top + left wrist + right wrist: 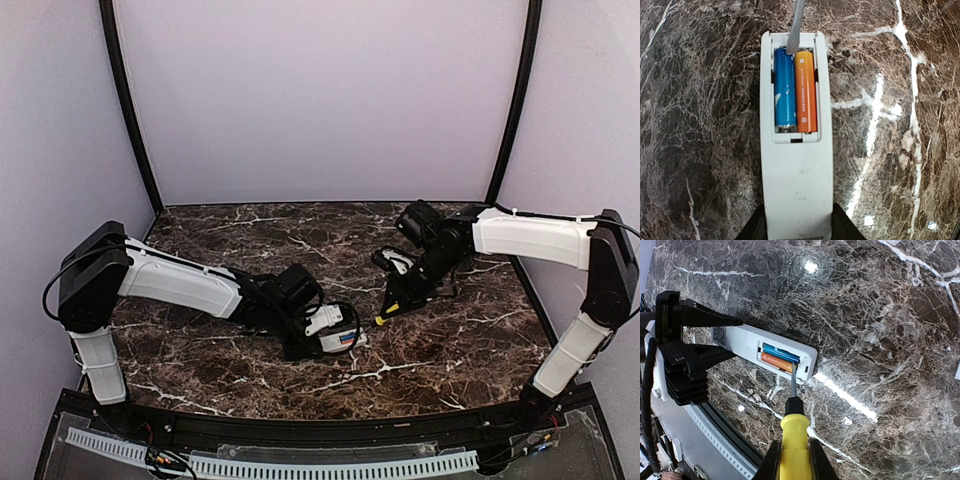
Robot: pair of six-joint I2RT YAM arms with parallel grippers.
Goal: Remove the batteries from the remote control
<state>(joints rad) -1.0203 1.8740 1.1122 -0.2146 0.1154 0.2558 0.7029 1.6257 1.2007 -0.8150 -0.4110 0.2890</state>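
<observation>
My left tool [799, 231] pinches the remote control [797, 175] at one end; both batteries [806, 90] lie in its open compartment. My right tool [792, 462] clamps the screwdriver [794, 422], tip at the blue one.

The tabletop [900, 150] looks like polished dark marble, glossy enough to mirror the lamps. The remote control [797, 185] is smooth, matt white plastic. Inside it, the blue battery [784, 90] and orange battery [806, 92] have shiny metallic wraps. The screwdriver [794, 440] has a glossy yellow plastic handle and a dull grey metal shaft.
</observation>
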